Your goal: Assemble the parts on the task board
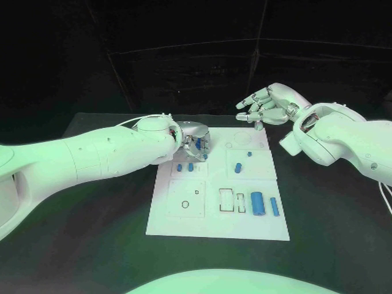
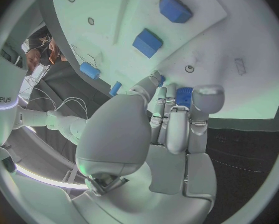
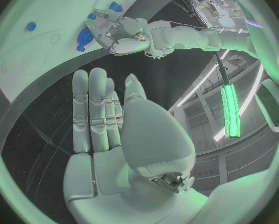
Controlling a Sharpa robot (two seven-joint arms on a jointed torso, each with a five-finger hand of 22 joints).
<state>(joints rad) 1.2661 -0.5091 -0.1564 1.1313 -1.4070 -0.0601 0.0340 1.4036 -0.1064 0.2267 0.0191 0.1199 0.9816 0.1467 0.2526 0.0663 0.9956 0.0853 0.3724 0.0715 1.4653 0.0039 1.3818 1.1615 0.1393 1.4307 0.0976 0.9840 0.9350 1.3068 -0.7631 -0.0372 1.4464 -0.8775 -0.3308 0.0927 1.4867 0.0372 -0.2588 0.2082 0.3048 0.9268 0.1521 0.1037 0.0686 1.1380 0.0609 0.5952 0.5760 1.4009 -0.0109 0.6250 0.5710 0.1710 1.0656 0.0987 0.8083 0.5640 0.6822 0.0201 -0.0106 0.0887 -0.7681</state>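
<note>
Two blue cylinders (image 1: 266, 204) near the white task board's (image 1: 215, 223) near right corner, left hand (image 1: 194, 143) at its far left corner, wrist view shows a small blue part (image 2: 184, 96) pinched in its fingertips, right hand (image 1: 268, 105) partly open, empty, beyond the far edge.

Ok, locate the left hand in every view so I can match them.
Head view: left hand over the task board's far left corner.
Left wrist view: left hand mid-circle, pinching a blue part above the task board.
Right wrist view: left hand over the task board.
Shared landmark: the task board.
</note>
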